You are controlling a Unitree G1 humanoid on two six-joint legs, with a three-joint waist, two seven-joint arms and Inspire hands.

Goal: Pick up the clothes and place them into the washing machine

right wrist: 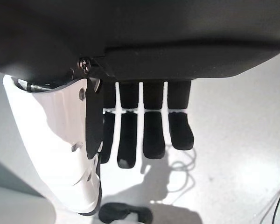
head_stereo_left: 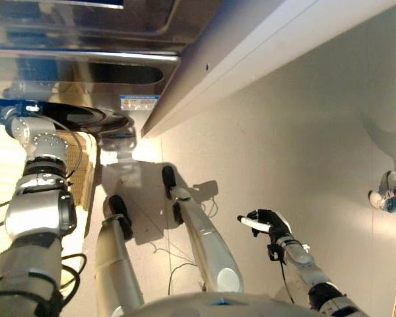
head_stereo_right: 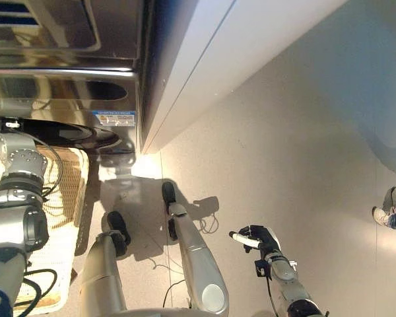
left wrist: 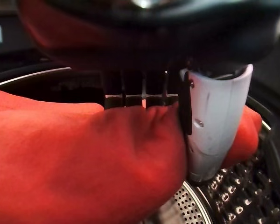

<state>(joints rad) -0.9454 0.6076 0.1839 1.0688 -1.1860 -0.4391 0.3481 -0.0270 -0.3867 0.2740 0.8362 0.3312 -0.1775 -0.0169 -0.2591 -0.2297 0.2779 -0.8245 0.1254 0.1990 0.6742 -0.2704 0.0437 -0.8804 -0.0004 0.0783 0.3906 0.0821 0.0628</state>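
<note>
Red garment (left wrist: 84,163): bunched in the left hand, over the open mouth of the washing machine; the perforated drum (left wrist: 224,200) shows just beneath it. It is the only loose clothing I can see in any view.

Left hand (left wrist: 210,130): closed on the red garment, the white-covered thumb pressing the cloth against the fingers so it cannot slip while it is carried over the opening. In the head views the left arm reaches forward to the machine and the hand itself is hidden at the opening.

Washing machine (head_stereo_right: 66,99): stands ahead on the robot's left, its dark round opening (head_stereo_left: 86,119) facing the arm. The garment is held above the drum rather than dropped beside it, which fits a release straight into the tub.

Right hand (head_stereo_left: 267,221): hangs low on the robot's right, well away from the machine, fingers relaxed and nearly straight, holding nothing; the floor (right wrist: 242,154), the robot's own black foot and a cable show past it. It looks idle, kept out of the way while the left arm works.

Basket (head_stereo_left: 76,172): a pale woven one on the floor beside the machine, just under the left arm; I cannot tell whether more clothes lie in it.

Step in hand: judging by the grip and position, the garment is at the point of being lowered in and let go; it is not yet resting in the drum.

Bystander: a person's shoe (head_stereo_left: 386,191) shows at the far right edge, well apart from the work.
</note>
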